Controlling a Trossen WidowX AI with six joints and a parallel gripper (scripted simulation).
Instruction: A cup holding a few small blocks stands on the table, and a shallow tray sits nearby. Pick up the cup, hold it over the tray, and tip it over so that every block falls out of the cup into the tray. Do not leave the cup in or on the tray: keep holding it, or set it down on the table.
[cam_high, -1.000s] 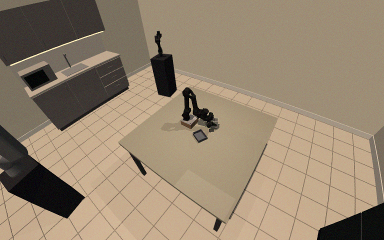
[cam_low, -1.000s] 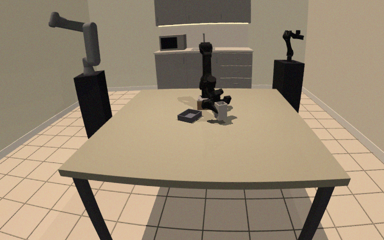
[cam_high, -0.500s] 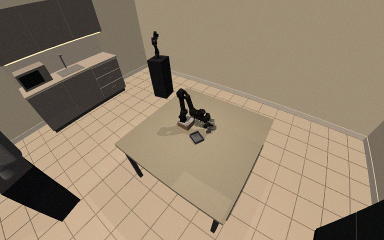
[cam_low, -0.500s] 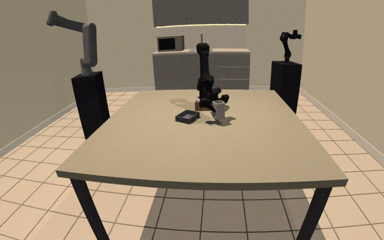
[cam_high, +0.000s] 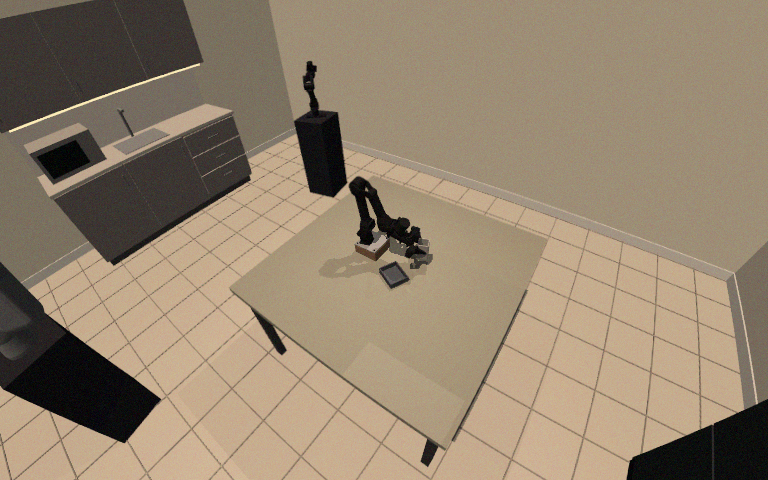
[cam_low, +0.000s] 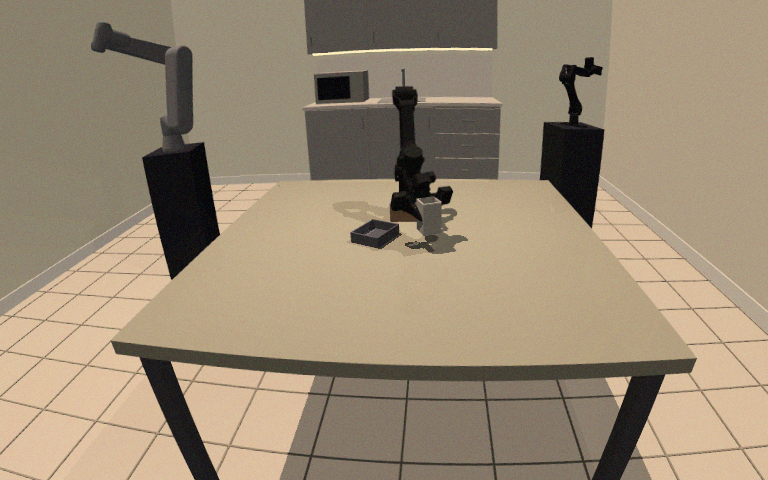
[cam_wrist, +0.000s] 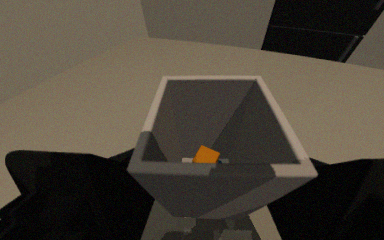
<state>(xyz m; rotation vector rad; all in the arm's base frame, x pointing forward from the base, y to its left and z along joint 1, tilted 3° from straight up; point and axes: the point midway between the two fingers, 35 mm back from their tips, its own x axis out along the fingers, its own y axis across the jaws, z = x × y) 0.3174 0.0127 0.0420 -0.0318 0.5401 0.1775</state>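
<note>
So the table (cam_high: 317, 294) (cam_low: 396, 305) (cam_wrist: 75, 115) is a plain tan slab on dark legs, in a beige room with square floor tiles (cam_high: 589, 362) (cam_low: 254, 418). There are grey cabinets (cam_high: 152, 192) (cam_low: 339, 138), a microwave (cam_high: 66, 155) (cam_low: 340, 86) on the counter, and black pedestals (cam_high: 321, 155) (cam_low: 570, 164) with other arms on them.

The cup (cam_high: 423, 245) (cam_low: 429, 217) (cam_wrist: 220, 189) is a pale, square-sided thing, open end up, long axis pretty much vertical. It looks to be just above the table, with shadow on the surface below it. It's beside the tray (cam_high: 393, 275) (cam_low: 365, 240), not over it, off to the tray's right in the exterior view. The gripper (cam_high: 421, 244) (cam_low: 429, 209) (cam_wrist: 207, 140) has the cup pinched between its fingers, one on each side.

Down inside there's an orange block (cam_wrist: 206, 154), with pale and greyish bits poking out by it. The cup's near wall cuts off the rest, so I can't give you a block count. From the top view the cup's tiny and partly behind the gripper, and in the wrist view its foot is hard to make out in the murk.
</note>
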